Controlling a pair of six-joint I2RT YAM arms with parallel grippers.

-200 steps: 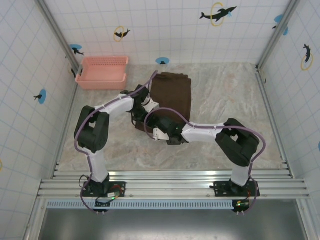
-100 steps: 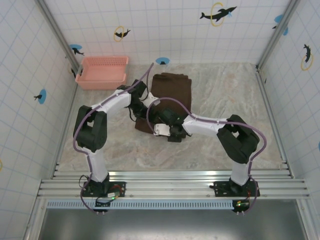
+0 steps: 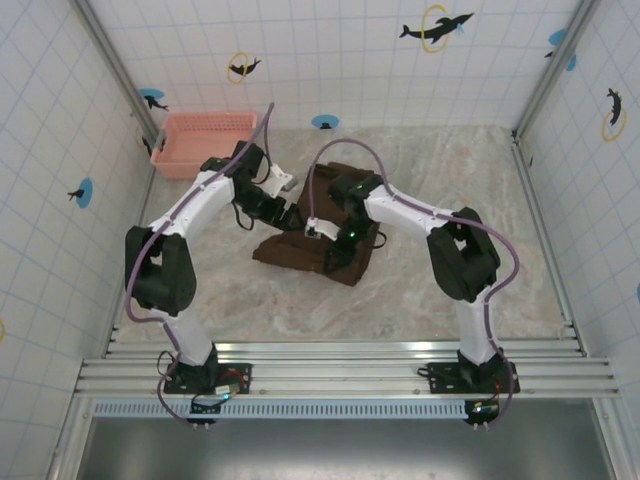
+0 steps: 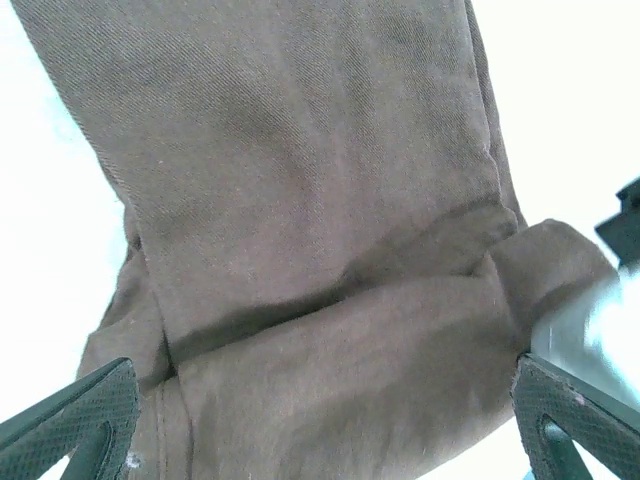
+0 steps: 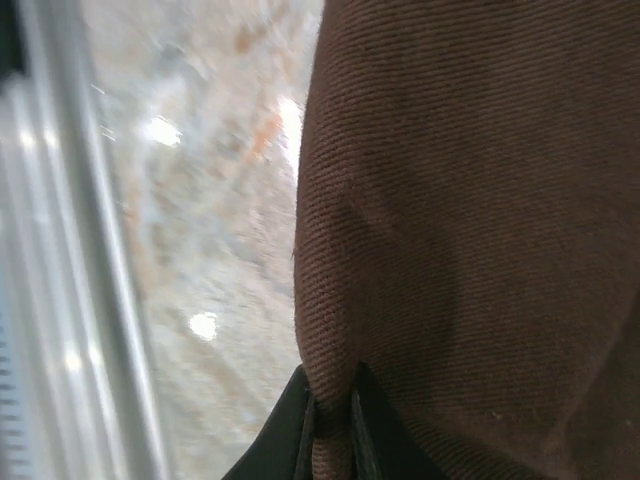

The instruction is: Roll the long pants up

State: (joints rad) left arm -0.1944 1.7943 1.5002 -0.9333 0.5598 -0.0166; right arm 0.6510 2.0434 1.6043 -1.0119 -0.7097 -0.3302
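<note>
The right arm's fingers (image 5: pixel 305 420) have just pinched shut on a fold of the long pants (image 3: pixel 290 255), brown cloth bulging up between them. The left arm's fingers (image 4: pixel 90 410) stay spread wide over the cloth, gripping nothing. From above, the pants no longer lie as a flat strip up the middle of the frame: their lower end has been hauled over and sits bunched and skewed near the centre of the surface (image 3: pixel 450 170), below the pink basket (image 3: pixel 205 140) at upper left, which I'd take for a first, crooked turn of the roll.
</note>
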